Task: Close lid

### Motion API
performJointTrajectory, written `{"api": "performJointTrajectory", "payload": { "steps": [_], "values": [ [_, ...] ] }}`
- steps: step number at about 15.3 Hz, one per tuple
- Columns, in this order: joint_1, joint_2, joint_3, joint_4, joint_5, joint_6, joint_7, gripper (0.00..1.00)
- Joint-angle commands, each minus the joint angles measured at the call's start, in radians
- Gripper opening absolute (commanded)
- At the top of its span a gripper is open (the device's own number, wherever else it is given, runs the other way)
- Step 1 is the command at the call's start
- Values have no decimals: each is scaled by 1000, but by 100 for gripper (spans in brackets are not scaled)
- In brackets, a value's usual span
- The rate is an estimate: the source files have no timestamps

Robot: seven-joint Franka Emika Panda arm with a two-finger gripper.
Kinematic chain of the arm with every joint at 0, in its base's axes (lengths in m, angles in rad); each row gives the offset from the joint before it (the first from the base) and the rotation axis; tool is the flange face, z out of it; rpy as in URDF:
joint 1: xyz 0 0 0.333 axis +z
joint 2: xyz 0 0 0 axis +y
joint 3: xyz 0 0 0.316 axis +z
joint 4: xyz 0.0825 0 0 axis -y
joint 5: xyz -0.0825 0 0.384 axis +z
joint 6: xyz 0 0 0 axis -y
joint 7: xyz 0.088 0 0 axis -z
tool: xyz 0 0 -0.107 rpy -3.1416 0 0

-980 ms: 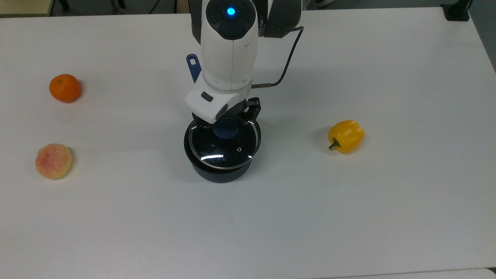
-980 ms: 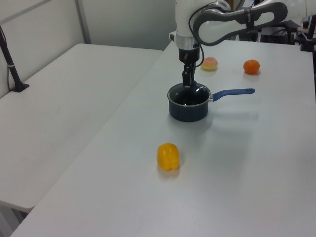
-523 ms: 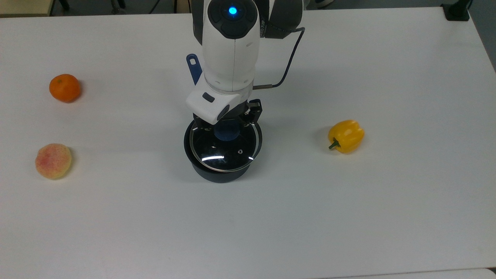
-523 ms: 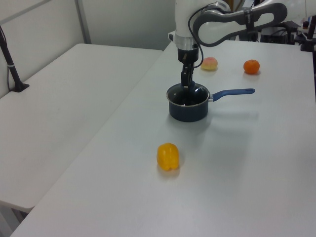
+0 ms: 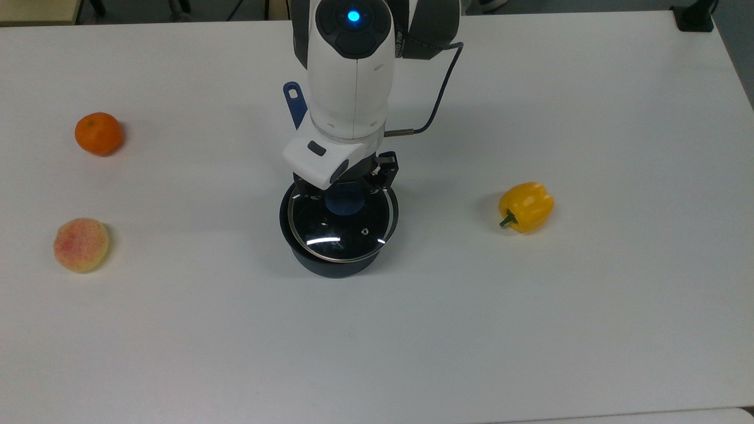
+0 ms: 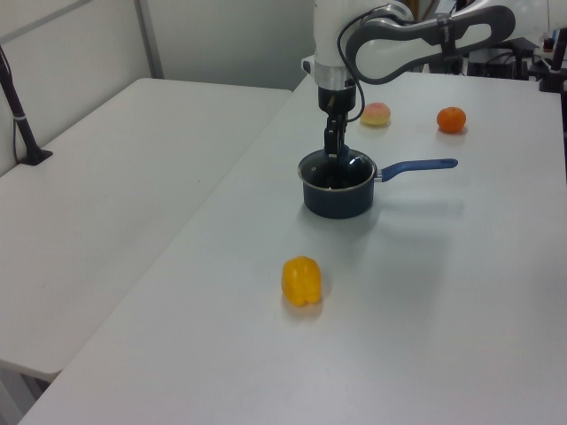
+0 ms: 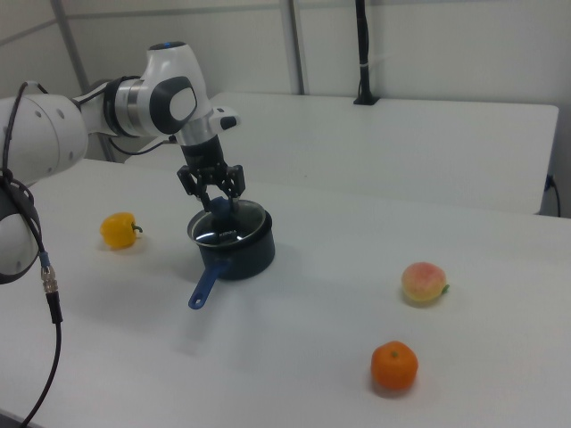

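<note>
We see a white desk (image 5: 530, 330) carrying everything, with the white robot arm (image 5: 352, 76) reaching down over its middle. No readable brand or label shows on any item; small markings on the arm are not legible to us.

A black saucepan (image 5: 336, 264) sits mid-desk; its long blue handle (image 5: 293, 103) points toward the far edge in the top view, toward the left view's right (image 6: 418, 165), and toward the near-left in the right view (image 7: 205, 287).

The lid (image 5: 341, 227) lies flat on the saucepan's mouth, round with no long axis, rim level with the pot rim, blue knob (image 5: 346, 203) facing up; small vent (image 5: 364, 231) on the near side of the knob in the top view.

The tool (image 5: 344, 187) hangs straight over the knob, fingers (image 7: 236, 181) closed on either side of it in the right view, clamping it.

Yellow pepper (image 5: 526, 206) on the top view's right, well apart from the pot. Peach (image 5: 80, 244) and orange (image 5: 98, 133) on the top view's left, well apart too.
</note>
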Motion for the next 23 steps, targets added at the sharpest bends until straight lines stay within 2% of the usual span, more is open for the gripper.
{"api": "performJointTrajectory", "payload": {
  "steps": [1, 11, 13, 14, 15, 16, 23],
  "values": [
    [1, 10, -9, 7, -39, 19, 17, 13],
    [-3, -9, -9, -36, -40, 19, 17, 15],
    [-3, -12, -8, -37, -32, 19, 20, 26],
    [-3, -15, -8, -37, -25, 19, 22, 37],
    [-3, -15, -8, -37, -26, 19, 23, 63],
    [1, -15, -5, -40, -41, 19, 28, 98],
    [1, -78, -3, -80, -34, -9, 30, 100]
  ]
}}
